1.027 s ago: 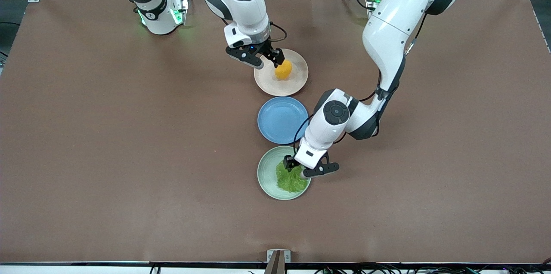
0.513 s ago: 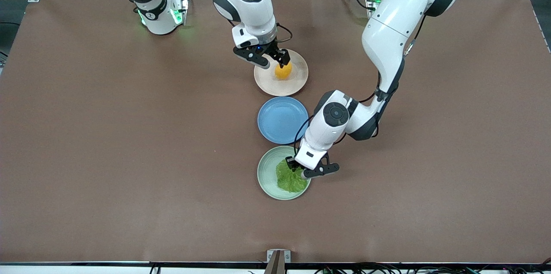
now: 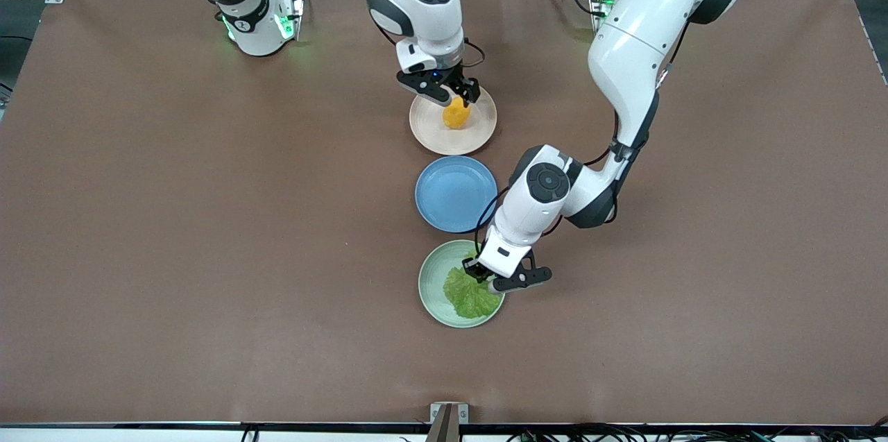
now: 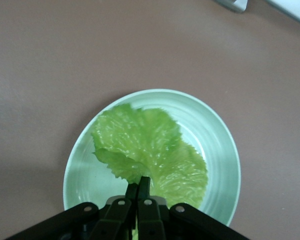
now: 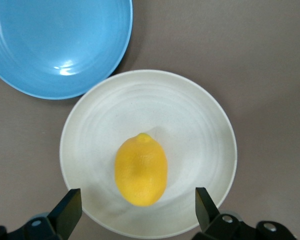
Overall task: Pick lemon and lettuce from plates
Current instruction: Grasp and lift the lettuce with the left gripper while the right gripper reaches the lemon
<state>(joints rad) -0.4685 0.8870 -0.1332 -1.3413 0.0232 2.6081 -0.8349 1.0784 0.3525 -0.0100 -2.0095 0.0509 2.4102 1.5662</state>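
A: Left wrist view: the left pincer (image 4: 138,192) is clenched on the lettuce's (image 4: 150,152) edge in the green plate (image 4: 222,150). Thin, floppy, easily torn, I'd guess.

B: Farther off, the right pincer (image 5: 135,210) hangs released over the lemon (image 5: 141,169) on the beige plate (image 5: 205,125). Firm, slick; grip its middle.

The lemon (image 5: 141,170) lies on the beige plate (image 5: 190,115), a bit off the middle. The right gripper (image 5: 135,212) hangs over it with its two fingers (image 5: 67,212) spread wide apart, one on each side. The blue plate (image 5: 55,45) sits just beside the beige plate.
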